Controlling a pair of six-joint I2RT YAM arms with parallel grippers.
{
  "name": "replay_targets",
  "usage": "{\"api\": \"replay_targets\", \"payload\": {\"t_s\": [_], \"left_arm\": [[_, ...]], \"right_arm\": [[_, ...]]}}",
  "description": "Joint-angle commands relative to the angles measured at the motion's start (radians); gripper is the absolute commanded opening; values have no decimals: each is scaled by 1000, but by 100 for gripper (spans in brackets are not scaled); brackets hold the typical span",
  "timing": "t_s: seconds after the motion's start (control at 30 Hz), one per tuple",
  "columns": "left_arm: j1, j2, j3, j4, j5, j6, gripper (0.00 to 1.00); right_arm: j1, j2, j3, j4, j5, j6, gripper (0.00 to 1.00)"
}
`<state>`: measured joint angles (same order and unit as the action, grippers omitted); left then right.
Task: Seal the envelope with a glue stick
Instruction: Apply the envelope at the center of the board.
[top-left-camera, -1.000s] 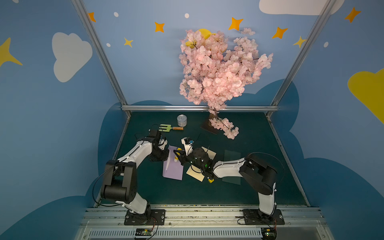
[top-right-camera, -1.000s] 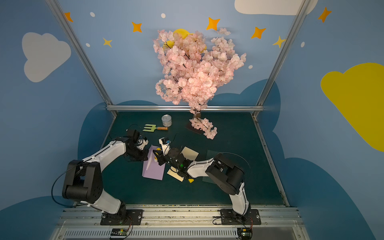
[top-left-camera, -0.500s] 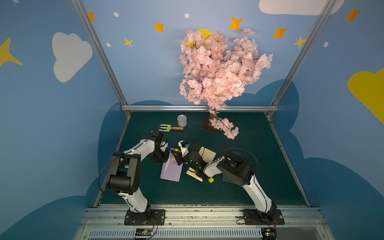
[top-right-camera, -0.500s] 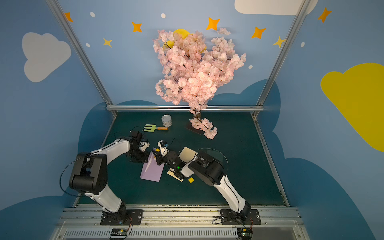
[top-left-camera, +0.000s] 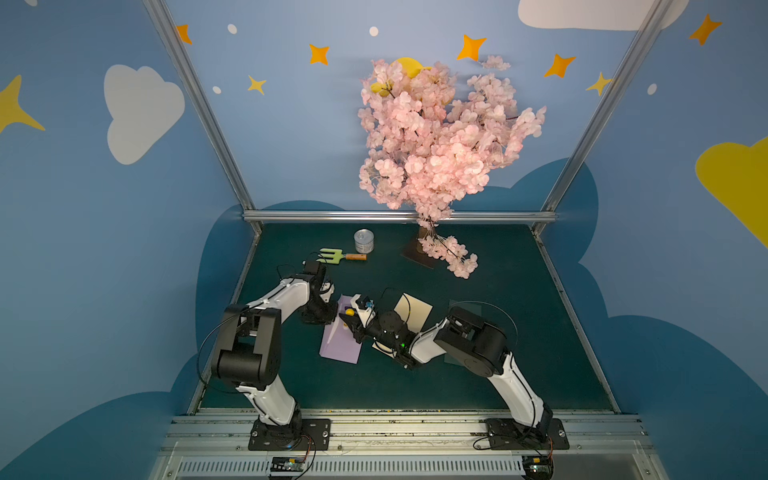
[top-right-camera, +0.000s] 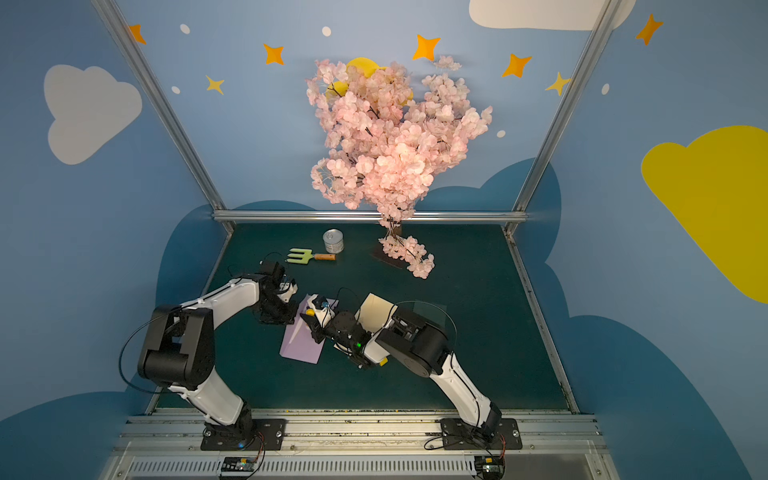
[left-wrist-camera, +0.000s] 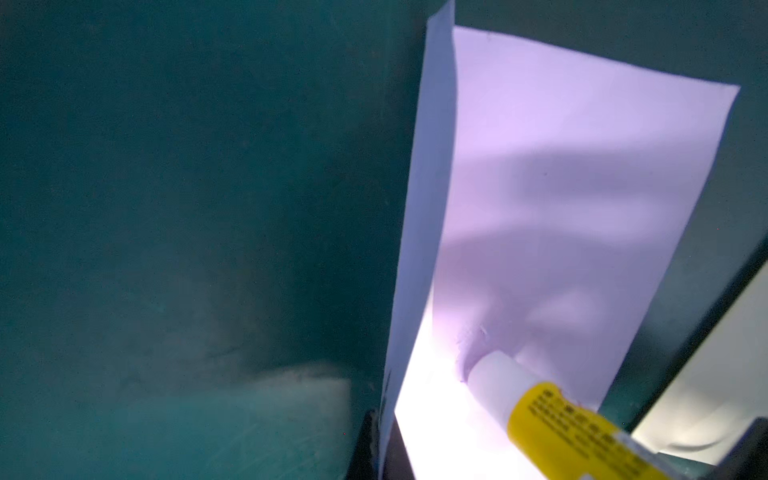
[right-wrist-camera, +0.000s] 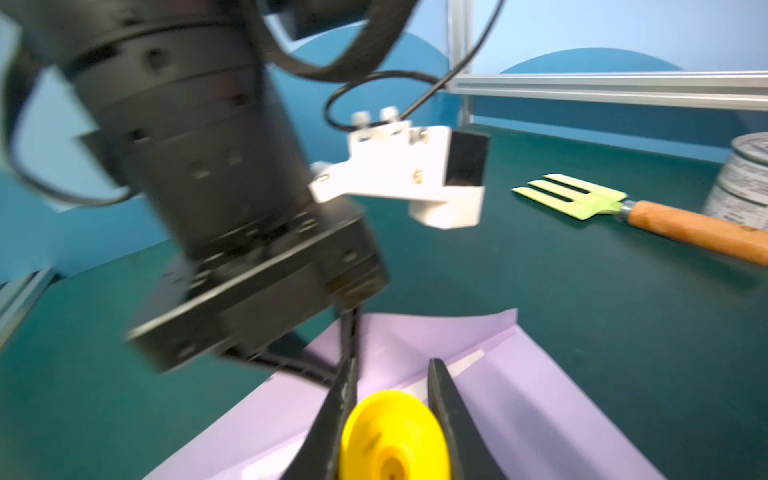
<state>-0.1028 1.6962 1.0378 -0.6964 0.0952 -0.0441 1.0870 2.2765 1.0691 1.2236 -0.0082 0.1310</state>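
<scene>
My right gripper (top-left-camera: 352, 319) (right-wrist-camera: 392, 374) is shut on the yellow glue stick (top-left-camera: 350, 311) (top-right-camera: 309, 311) (right-wrist-camera: 395, 436). The stick's white tip (left-wrist-camera: 494, 374) presses on the inside of an open lilac envelope (top-left-camera: 338, 347) (top-right-camera: 301, 347) (left-wrist-camera: 582, 166). My left gripper (top-left-camera: 328, 311) (left-wrist-camera: 380, 436) is shut on that envelope's raised flap (left-wrist-camera: 428, 208), holding it upright. The pale cream envelope (top-left-camera: 415, 309) (top-right-camera: 374, 309) lies flat beside it, partly under my right arm, with neither gripper on it.
A dark green envelope (top-left-camera: 465, 309) lies right of the cream one. A small yellow cap (top-right-camera: 382, 362) sits under my right arm. At the back stand a tin can (top-left-camera: 363, 241), a green garden fork (top-left-camera: 343, 254) and a pink blossom tree (top-left-camera: 436, 137).
My right gripper has slid the glue stick a little leftward and toward the front over the lilac envelope. My left gripper has kept its hold on the flap.
</scene>
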Motion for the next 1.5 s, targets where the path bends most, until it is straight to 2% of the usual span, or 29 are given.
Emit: {"api": "replay_targets", "payload": {"t_s": [0.0, 0.13, 0.33, 0.63, 0.73, 0.9, 1.07, 1.17, 1.3, 1.47], "left_arm": [[5, -12, 5, 0, -4, -12, 3], [5, -12, 8, 0, 6, -14, 2], [4, -19, 0, -2, 8, -11, 2], [5, -22, -1, 0, 17, -11, 2], [4, -22, 0, 0, 15, -13, 2], [5, -24, 1, 0, 9, -18, 3], [4, -16, 8, 0, 14, -22, 2], [5, -13, 12, 0, 20, -23, 2], [2, -13, 13, 0, 26, -23, 2], [3, -17, 8, 0, 24, -22, 2]], "right_arm": [[24, -25, -37, -41, -100, -3, 0], [23, -13, -3, -62, -116, 22, 0], [-38, 35, 76, -144, -26, 50, 0], [-68, 70, 215, -289, 158, -32, 0], [-66, 65, 209, -286, 128, -36, 0], [-23, 16, 111, -221, 28, -42, 0], [10, -30, 12, -114, -124, -18, 0], [11, -34, -27, -44, -141, 16, 0], [6, -19, 31, -160, -59, -15, 0], [-33, 2, 130, -300, 135, -41, 0]]}}
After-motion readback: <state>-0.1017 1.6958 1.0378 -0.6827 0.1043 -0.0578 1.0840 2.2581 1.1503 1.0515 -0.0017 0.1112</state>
